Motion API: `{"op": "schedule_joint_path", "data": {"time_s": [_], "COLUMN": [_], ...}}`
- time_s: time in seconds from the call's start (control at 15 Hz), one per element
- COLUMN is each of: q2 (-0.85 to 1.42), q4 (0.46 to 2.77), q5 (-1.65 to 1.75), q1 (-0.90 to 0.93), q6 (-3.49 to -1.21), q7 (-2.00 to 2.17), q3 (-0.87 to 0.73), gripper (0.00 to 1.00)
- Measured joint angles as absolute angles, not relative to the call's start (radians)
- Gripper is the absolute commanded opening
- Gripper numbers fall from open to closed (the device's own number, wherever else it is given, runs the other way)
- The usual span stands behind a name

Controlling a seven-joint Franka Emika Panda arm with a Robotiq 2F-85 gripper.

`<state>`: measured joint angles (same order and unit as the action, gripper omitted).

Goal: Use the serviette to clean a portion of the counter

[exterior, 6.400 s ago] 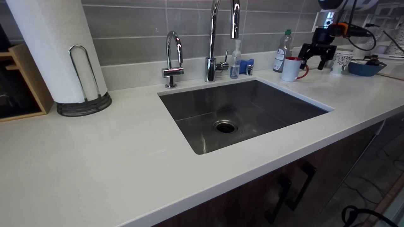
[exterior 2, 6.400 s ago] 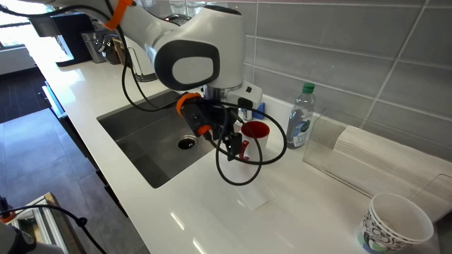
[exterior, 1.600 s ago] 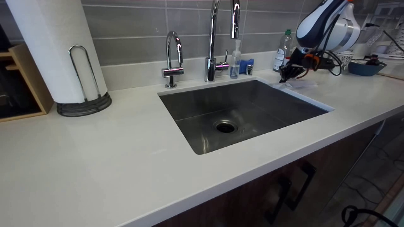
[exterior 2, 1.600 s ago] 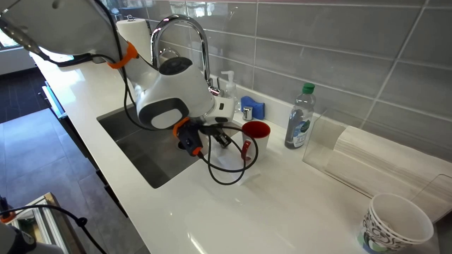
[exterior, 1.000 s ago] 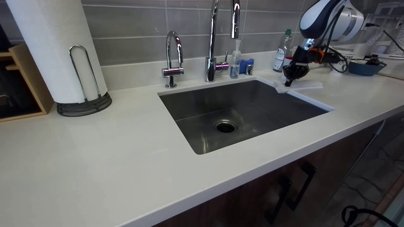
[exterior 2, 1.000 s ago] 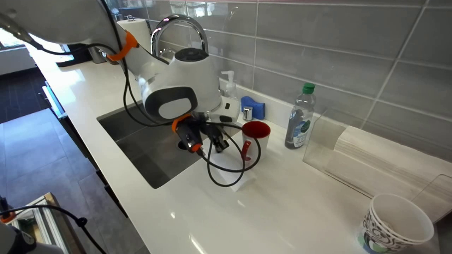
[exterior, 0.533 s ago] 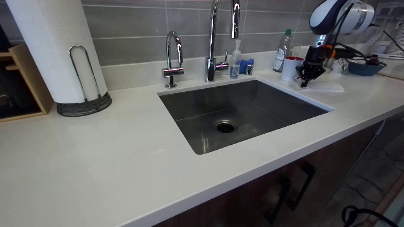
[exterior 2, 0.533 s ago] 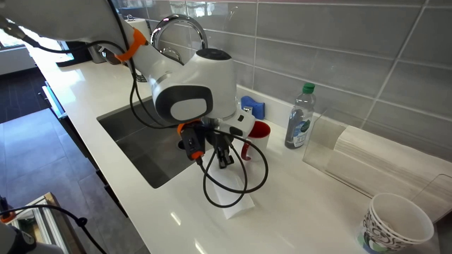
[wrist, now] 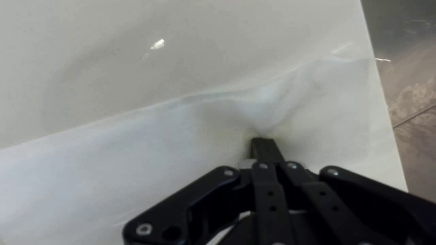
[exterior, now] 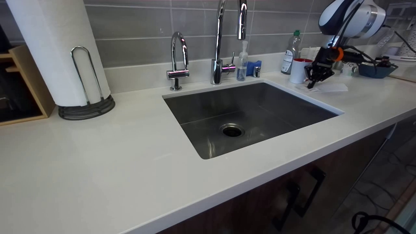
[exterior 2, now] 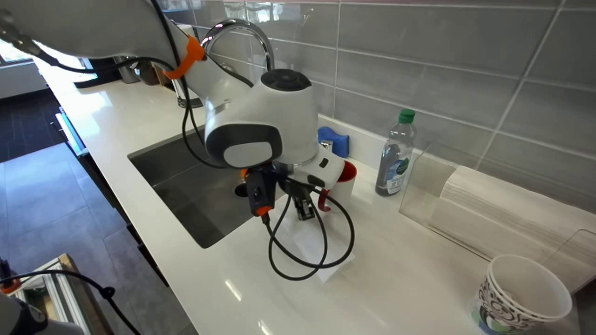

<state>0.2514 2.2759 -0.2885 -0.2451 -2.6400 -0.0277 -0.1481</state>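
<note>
Serviette (wrist: 163, 146) between fingers (wrist: 271, 152), on counter (exterior: 130, 162)

In an exterior view the white Franka Emika Panda arm (exterior 2: 223, 88) comes in from the upper left, its forearm (exterior 2: 107, 28) sloping down to a bulky, dark-capped wrist (exterior 2: 279, 109), with the black Robotiq gripper (exterior 2: 306, 217) hanging below it, aimed downward. In an exterior view the gripper shows a clear tilt, its fingertips (exterior: 311, 85) slanting down and toward that view's left side. Seen from the wrist, the two slim fingers (wrist: 272, 153) lie side by side, pinched tight at their ends, while the linkage bars (wrist: 204, 185) behind them splay out to either side.
</note>
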Motion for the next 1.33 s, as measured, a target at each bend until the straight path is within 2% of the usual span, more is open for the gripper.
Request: {"op": "schedule_joint_path", "data": {"time_s": [0.27,0.73,1.33], "q2": [0.273,0.286,0.280], "q4": [2.266,2.248,2.199], "q5": [-0.453,-0.566,-0.478], "q1": [-0.279,-0.299,-0.287], "q6": [-2.715,-2.702,-2.434], "q7": [-0.123,-0.226,-0.180], "q3": [-0.084,0.006,-0.041], "gripper": [0.00,0.00,0.00]}}
